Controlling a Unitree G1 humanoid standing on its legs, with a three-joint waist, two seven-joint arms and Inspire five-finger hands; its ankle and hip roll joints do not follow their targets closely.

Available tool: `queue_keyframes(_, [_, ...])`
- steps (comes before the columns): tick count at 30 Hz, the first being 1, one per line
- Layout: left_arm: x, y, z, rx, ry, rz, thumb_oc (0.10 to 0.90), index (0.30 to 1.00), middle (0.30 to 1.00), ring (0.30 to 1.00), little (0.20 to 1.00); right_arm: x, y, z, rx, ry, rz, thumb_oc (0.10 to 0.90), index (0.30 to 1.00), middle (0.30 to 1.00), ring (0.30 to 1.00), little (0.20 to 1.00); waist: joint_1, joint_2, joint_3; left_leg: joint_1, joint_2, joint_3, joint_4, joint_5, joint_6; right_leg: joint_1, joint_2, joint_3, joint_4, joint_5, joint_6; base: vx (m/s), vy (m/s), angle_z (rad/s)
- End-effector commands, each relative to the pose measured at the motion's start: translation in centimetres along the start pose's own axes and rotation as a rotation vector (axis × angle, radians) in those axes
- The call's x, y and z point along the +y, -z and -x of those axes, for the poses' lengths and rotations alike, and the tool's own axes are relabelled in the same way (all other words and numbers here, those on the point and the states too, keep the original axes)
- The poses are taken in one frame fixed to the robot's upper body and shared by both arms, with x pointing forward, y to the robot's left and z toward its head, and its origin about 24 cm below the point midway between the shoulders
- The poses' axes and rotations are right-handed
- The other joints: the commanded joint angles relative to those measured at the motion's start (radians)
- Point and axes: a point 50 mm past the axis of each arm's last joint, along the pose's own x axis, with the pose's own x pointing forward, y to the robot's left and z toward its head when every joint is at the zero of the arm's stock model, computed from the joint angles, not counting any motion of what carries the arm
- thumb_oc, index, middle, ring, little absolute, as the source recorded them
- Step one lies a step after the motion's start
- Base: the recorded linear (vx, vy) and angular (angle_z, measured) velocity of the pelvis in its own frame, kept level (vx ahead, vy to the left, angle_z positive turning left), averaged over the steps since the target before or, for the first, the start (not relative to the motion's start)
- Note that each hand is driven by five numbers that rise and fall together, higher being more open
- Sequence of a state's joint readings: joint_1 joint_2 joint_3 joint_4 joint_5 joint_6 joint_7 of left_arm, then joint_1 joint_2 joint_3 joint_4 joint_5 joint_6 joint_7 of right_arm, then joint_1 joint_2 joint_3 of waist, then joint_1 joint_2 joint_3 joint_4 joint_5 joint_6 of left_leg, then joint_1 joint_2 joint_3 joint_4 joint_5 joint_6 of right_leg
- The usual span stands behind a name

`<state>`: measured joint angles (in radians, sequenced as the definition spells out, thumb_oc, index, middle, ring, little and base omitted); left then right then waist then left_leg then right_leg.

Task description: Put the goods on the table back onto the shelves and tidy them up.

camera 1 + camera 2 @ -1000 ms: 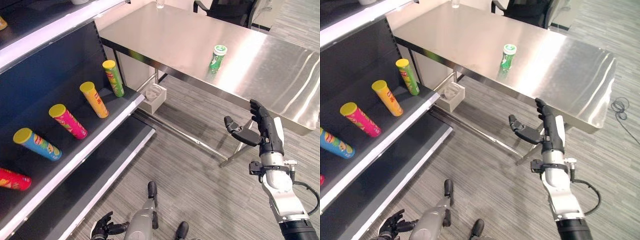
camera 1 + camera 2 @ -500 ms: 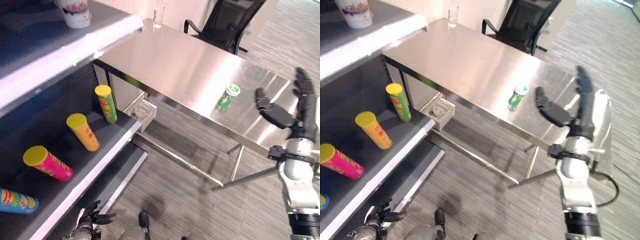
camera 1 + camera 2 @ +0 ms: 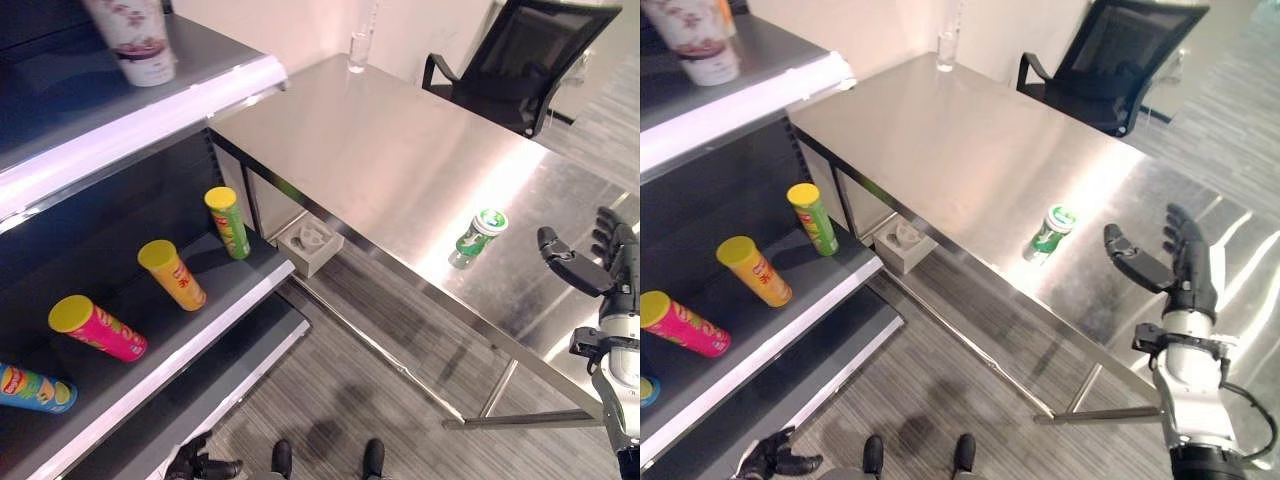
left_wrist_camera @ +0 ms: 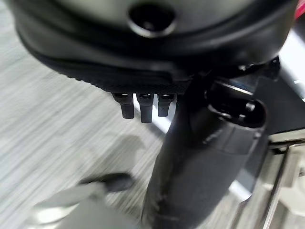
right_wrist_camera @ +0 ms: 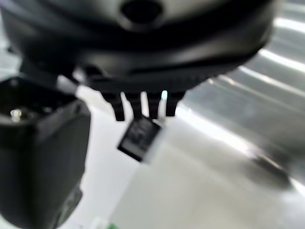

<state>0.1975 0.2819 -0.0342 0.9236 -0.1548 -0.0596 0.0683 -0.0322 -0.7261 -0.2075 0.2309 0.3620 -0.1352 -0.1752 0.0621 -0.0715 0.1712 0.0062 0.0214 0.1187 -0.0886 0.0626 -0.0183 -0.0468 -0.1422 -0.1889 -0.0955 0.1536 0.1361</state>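
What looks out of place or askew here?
The green can stands alone on the steel table instead of on the shelf, just left of the open right hand. The tubes on that shelf, like the yellow-lidded tube, stand upright in a row.

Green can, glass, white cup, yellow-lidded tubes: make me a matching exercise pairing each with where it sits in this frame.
Things:
1. green can
2. clear glass
3. white cup
4. yellow-lidded tubes

Places:
A. top shelf
B. far end of the table
C. standing on the middle shelf
D. near table edge, left of the open right robot hand

Pairs: 1-D, 2-B, 3-A, 4-C
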Motion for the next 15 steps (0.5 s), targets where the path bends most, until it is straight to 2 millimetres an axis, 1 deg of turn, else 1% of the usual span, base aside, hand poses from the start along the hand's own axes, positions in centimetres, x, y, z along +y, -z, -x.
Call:
queue_keyframes(1, [1.2,-4.0,-0.8,-0.145,-0.013,-0.007,0.8,0.9,0.9,0.9,0.9,-2.0,-6.5,-2.6,-0.273,0.018,0.003,0.8,0.9,0.9,0.9,0.9,0.012,-0.019,-0.008,-0.021,0.039,-0.014,0.007,-0.048,-0.04,0.069,-0.042,-0.063,0.008,-0.103,0.07,0.07,-0.077,0.06])
queue_keyframes(3, [1.2,-3.6,-0.7,-0.133,-0.012,0.003,0.8,0.9,0.9,0.9,0.9,-1.6,-6.6,-2.8,-0.276,0.003,-0.029,0.8,0.9,0.9,0.9,0.9,0.016,-0.009,-0.005,-0.018,0.051,-0.024,0.003,-0.041,-0.05,0.077,-0.03,-0.077,0.008,-0.116,0.06,0.11,-0.099,0.16])
queue_keyframes(5, [1.2,-3.5,-0.7,-0.13,-0.012,0.004,0.8,0.9,0.9,0.9,0.9,-1.6,-6.7,-2.8,-0.278,-0.001,-0.033,0.8,0.9,0.9,0.9,0.9,0.015,-0.007,-0.005,-0.018,0.053,-0.026,0.001,-0.04,-0.053,0.078,-0.027,-0.08,0.008,-0.119,0.058,0.05,-0.051,0.09])
queue_keyframes(9, [1.2,-3.3,-0.7,-0.12,-0.016,0.014,0.8,0.9,0.9,0.9,0.9,-1.7,-7.3,-2.5,-0.318,0.012,-0.081,0.8,0.9,0.9,0.9,0.9,0.014,0.002,-0.006,-0.022,0.06,-0.031,0.001,-0.039,-0.061,0.083,-0.02,-0.094,0.008,-0.13,0.051,0.05,-0.04,0.15])
queue_keyframes(10, [1.1,-3.3,-0.7,-0.12,-0.012,0.016,0.8,0.9,0.9,0.9,0.9,-1.9,-7.7,-2.2,-0.347,0.028,-0.107,0.8,0.9,0.9,0.9,0.9,0.013,0.006,-0.007,-0.022,0.062,-0.035,0.001,-0.04,-0.065,0.088,-0.017,-0.103,0.008,-0.135,0.048,0.04,-0.031,0.13])
queue_keyframes(13, [1.0,-3.2,-0.7,-0.12,-0.009,0.017,0.8,0.9,0.9,0.9,0.9,-1.9,-8.1,-2.0,-0.369,0.029,-0.08,0.8,0.9,0.9,0.9,0.9,0.014,0.008,-0.01,-0.02,0.064,-0.037,0.001,-0.04,-0.067,0.094,-0.013,-0.11,0.008,-0.14,0.045,0.05,-0.024,0.08])
queue_keyframes(15, [1.0,-3.1,-0.6,-0.121,-0.008,0.018,0.8,0.9,0.9,0.9,0.9,-1.7,-8.4,-1.7,-0.381,-0.001,-0.015,0.8,0.9,0.9,0.9,0.9,0.013,0.009,-0.012,-0.017,0.066,-0.039,0.001,-0.041,-0.069,0.1,-0.011,-0.116,0.008,-0.144,0.043,0.03,-0.024,0.11])
